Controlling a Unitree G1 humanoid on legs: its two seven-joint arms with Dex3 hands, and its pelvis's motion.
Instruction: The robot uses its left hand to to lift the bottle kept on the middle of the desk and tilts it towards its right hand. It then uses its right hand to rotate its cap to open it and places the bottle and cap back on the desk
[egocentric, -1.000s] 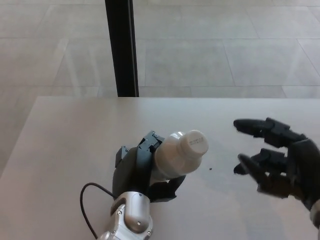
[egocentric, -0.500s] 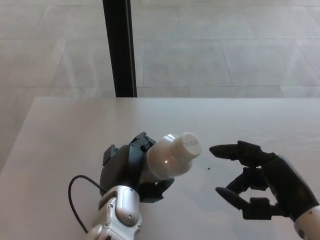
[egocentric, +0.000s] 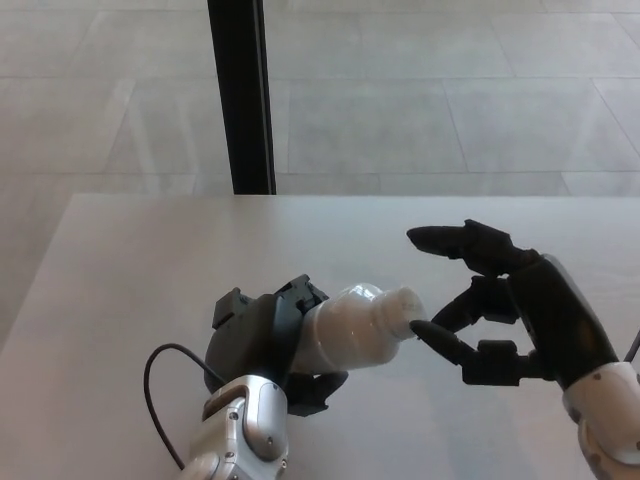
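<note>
My left hand is shut on a white bottle and holds it above the desk, tilted so its neck points to the right. The white cap sits on the bottle's right end. My right hand is open beside it, fingers spread around the cap. One lower fingertip touches or nearly touches the cap; the upper finger reaches above it.
A black vertical post stands behind the desk's far edge. Pale tiled floor lies beyond. A black cable loops from my left wrist over the desk.
The bottle has tilted further to the right. My right hand has moved up and left, from apart from the cap to right at it.
</note>
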